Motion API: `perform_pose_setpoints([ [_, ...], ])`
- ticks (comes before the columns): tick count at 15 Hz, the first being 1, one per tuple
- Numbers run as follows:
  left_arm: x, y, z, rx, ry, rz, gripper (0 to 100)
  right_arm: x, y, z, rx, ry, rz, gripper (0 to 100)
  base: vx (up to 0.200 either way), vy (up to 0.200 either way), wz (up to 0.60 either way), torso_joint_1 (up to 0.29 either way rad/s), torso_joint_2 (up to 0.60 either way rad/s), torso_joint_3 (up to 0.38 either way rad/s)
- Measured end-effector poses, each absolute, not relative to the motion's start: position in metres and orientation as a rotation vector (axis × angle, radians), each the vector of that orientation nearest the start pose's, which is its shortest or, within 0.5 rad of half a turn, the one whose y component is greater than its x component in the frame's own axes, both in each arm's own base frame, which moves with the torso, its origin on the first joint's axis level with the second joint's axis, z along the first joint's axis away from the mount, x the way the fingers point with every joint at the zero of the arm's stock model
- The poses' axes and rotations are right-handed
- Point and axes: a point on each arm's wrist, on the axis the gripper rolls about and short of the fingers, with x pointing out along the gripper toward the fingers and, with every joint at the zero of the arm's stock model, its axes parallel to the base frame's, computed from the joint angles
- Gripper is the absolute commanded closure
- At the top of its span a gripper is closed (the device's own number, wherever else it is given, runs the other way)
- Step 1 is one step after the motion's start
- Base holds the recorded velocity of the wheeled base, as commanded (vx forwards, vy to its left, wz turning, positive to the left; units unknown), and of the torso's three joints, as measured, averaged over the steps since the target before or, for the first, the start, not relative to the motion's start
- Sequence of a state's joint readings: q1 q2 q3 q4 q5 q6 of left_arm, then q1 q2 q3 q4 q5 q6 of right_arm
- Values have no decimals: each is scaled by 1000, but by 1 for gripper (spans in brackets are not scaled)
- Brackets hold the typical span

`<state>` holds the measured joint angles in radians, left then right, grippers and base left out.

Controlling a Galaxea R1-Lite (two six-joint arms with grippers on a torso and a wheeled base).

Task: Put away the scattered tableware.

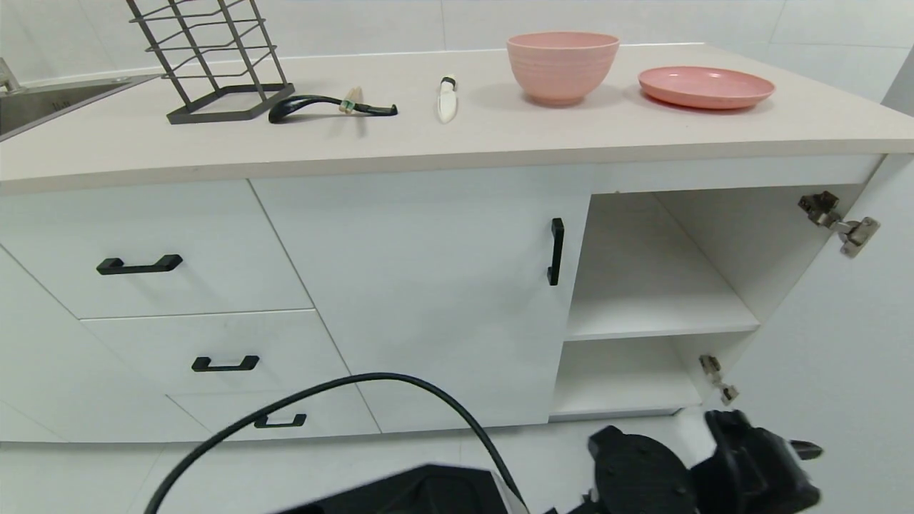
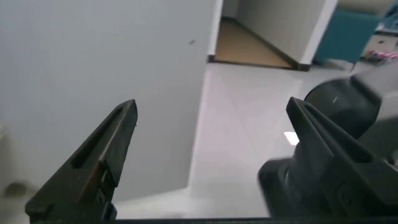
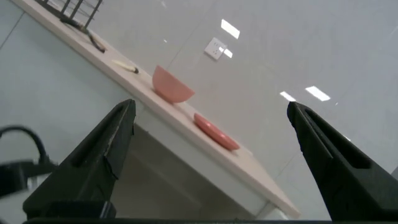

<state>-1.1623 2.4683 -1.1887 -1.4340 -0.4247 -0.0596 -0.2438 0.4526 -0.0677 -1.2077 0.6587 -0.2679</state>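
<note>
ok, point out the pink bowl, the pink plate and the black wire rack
Pink round bowl [image 1: 563,71], head view, outer side wall.
Pink flat plate [image 1: 705,86], head view, middle of top face.
Black wire rack [image 1: 218,114], head view, front bar of its base.

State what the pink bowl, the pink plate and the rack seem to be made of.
Bowl: probably matte plastic; dull even pink, faint ridges.
Plate: likely the same; matching matte pink.
Rack: apparently black-coated metal; thin straight rods.

Head view down onto countertop [image 1: 500,135]; low right wrist view upward, sharing bowl [image 1: 563,66]; left wrist view floorward.
</note>
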Motion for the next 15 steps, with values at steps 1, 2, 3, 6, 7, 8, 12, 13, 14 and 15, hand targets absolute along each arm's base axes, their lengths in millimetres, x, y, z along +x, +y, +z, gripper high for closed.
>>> perform_pose_setpoints([
  [1, 181, -405, 57, -99, -115, -1554, 0, -8, 16, 202, -604, -781, 296, 0, 0, 0, 0, 0, 0, 0],
  [2, 191, -383, 57, -84, -105, -1512, 0, -6, 16, 197, -594, -759, 301, 0, 0, 0, 0, 0, 0, 0],
  [3, 200, -363, 60, -69, -93, -1468, 0, -4, 15, 192, -583, -735, 306, 0, 0, 0, 0, 0, 0, 0],
  [6, 218, -306, 89, -48, -110, -1348, 0, 1, 14, 184, -547, -654, 320, 0, 0, 0, 0, 0, 0, 0],
  [7, 221, -288, 101, -47, -125, -1313, 0, 3, 14, 181, -535, -631, 326, 0, 0, 0, 0, 0, 0, 0],
  [8, 221, -270, 113, -46, -142, -1280, 0, 4, 13, 179, -523, -603, 331, 0, 0, 0, 0, 0, 0, 0],
  [12, 205, -185, 164, -39, -240, -1122, 0, 3, 13, 163, -462, -496, 380, 0, 0, 0, 0, 0, 0, 0],
  [13, 194, -165, 174, -37, -271, -1088, 0, 1, 14, 159, -445, -483, 411, 0, 0, 0, 0, 0, 0, 0],
  [14, 181, -145, 184, -34, -303, -1054, 0, -3, 14, 154, -428, -474, 431, 0, 0, 0, 0, 0, 0, 0],
  [15, 166, -124, 191, -27, -335, -1012, 0, -7, 14, 149, -414, -464, 442, 0, 0, 0, 0, 0, 0, 0],
])
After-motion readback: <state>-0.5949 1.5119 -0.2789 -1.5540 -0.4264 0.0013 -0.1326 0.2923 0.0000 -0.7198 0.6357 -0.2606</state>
